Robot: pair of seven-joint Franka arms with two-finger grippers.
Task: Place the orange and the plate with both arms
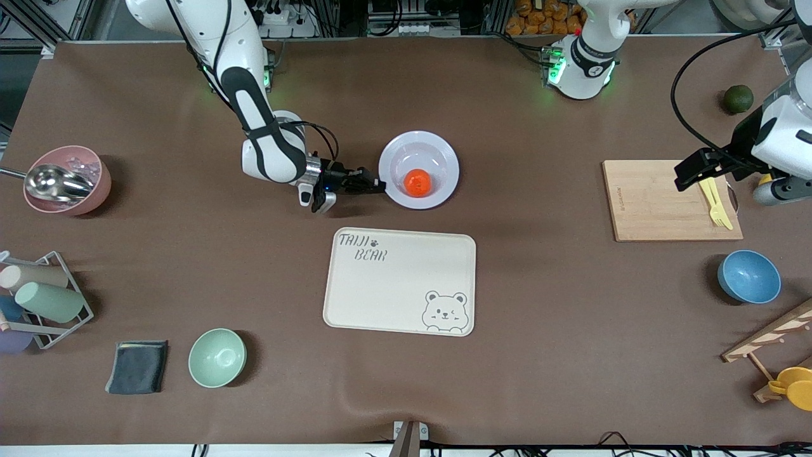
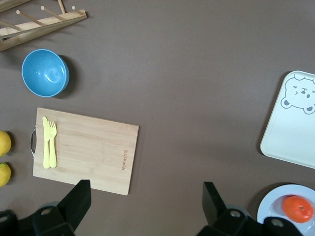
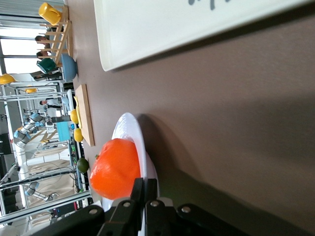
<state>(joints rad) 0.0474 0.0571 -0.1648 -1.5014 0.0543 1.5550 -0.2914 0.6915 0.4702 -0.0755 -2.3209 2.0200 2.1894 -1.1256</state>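
Observation:
The pale lavender plate (image 1: 445, 157) lies mid-table, farther from the front camera than the cream tray. The orange (image 1: 417, 182) rests in its hollow. My right gripper (image 1: 379, 186) is at table level, shut on the plate's rim at the side toward the right arm's end. In the right wrist view the fingers (image 3: 139, 189) pinch the thin rim of the plate (image 3: 134, 132), with the orange (image 3: 114, 167) just past them. My left gripper (image 1: 684, 174) hangs open and empty over the edge of the wooden board. The left wrist view shows that gripper (image 2: 145, 192), the plate (image 2: 271, 211) and the orange (image 2: 299, 208).
A cream bear tray (image 1: 399, 279) lies nearer the camera than the plate. A wooden board (image 1: 660, 200) with a yellow fork (image 1: 715, 203), a blue bowl (image 1: 748, 276) and a dark green fruit (image 1: 738, 98) sit toward the left arm's end. A mint bowl (image 1: 217, 357), pink bowl (image 1: 66, 179) and cup rack (image 1: 38, 298) sit toward the right arm's end.

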